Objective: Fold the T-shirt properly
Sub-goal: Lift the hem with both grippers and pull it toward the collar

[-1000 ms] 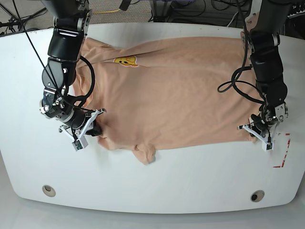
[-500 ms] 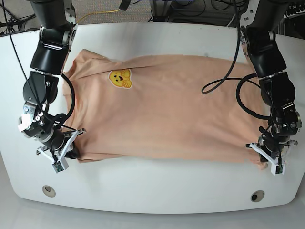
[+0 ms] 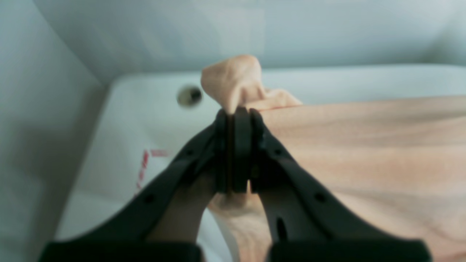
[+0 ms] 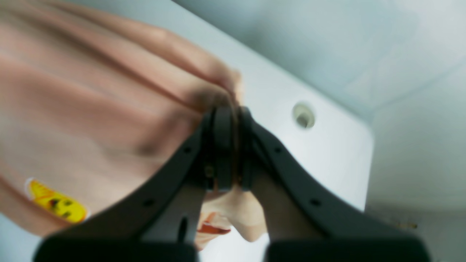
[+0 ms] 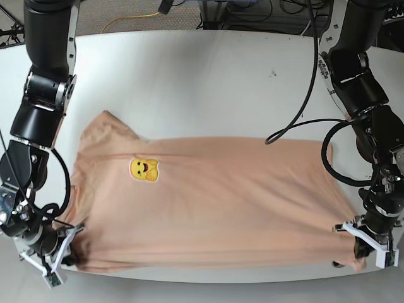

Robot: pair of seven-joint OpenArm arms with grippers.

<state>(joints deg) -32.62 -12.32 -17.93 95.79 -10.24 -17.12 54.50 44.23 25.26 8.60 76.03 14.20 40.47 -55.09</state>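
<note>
Peach cotton, the T-shirt (image 5: 214, 202) hangs with its long axis across your tabletop (image 5: 208, 82), near edge pinched by left gripper (image 5: 365, 245) and right gripper (image 5: 58, 260).

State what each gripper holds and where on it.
Both hold the T-shirt. The left gripper is shut on its near hem corner; the right gripper is shut on its near edge at the shoulder end.
</note>
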